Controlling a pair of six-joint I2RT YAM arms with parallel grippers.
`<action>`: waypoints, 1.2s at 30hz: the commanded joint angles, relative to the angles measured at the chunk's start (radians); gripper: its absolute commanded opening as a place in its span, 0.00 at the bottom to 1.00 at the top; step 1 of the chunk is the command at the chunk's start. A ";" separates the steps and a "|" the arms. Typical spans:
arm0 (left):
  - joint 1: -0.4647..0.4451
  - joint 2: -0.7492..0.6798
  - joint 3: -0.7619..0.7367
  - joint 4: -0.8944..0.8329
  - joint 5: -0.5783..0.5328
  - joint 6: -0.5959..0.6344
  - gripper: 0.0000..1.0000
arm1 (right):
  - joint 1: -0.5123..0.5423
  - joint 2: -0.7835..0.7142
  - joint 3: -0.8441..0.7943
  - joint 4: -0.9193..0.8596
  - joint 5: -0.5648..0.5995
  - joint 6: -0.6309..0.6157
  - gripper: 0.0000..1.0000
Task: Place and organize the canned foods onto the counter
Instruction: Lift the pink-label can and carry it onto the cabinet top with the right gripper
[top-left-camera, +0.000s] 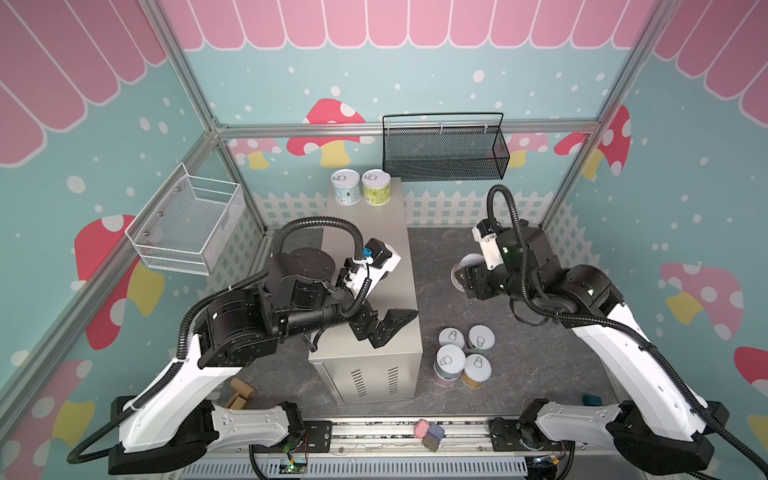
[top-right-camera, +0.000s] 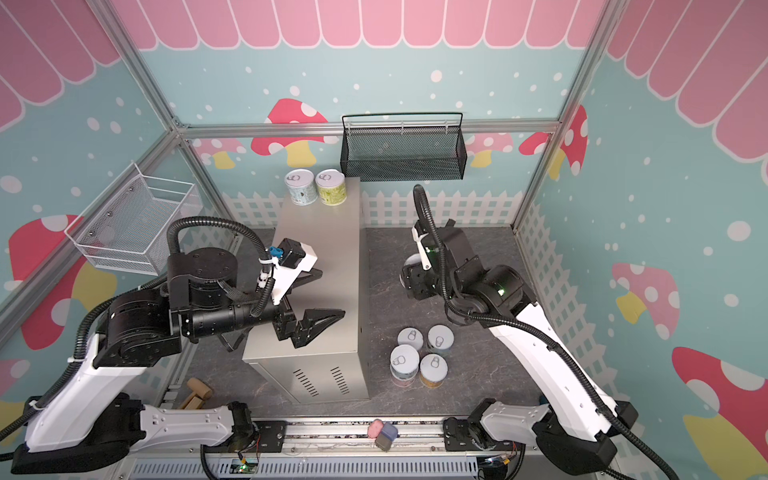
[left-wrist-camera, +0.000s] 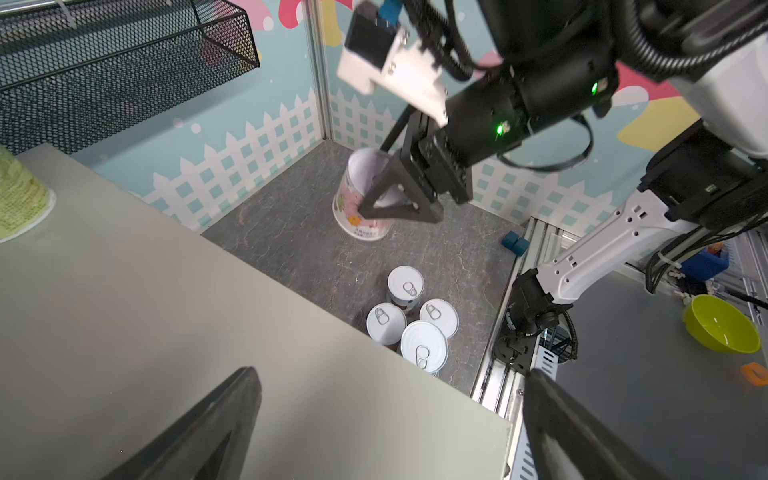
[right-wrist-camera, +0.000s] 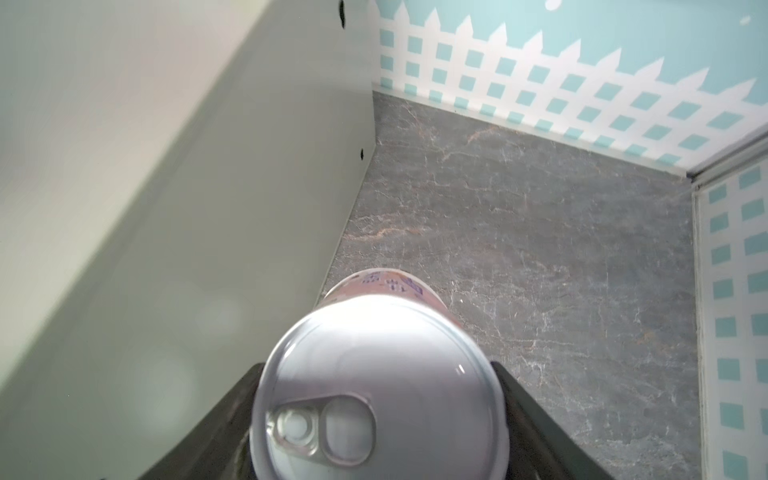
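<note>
My right gripper (right-wrist-camera: 376, 368) pinched a pink-labelled can (left-wrist-camera: 351, 197), tilted, high beside the counter (top-left-camera: 374, 237). My left gripper (top-right-camera: 332, 291) hung spread wide over the countertop. Two cans (top-left-camera: 345, 186) stood at its far end; four more cans (top-left-camera: 451, 359) clustered on the floor (top-left-camera: 523, 374).

Left arm (top-left-camera: 166, 386), right arm (top-left-camera: 611, 345): white shells, black joints, black corrugated conduit (top-left-camera: 316, 222), green lights (left-wrist-camera: 500, 129); left gripper (top-right-camera: 331, 291) black, triangular-fingered.

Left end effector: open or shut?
Open. The left end effector has its fingers wide apart over the counter, holding nothing.
</note>
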 joint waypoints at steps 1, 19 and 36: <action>-0.005 -0.064 -0.017 -0.063 -0.058 0.008 0.99 | 0.008 0.036 0.157 0.019 -0.111 -0.154 0.70; -0.005 -0.168 0.008 -0.219 -0.246 -0.021 0.99 | 0.074 0.280 0.433 0.070 -0.558 -0.426 0.73; -0.006 -0.171 0.027 -0.199 -0.376 -0.043 0.99 | 0.195 0.566 0.609 0.085 -0.445 -0.415 0.83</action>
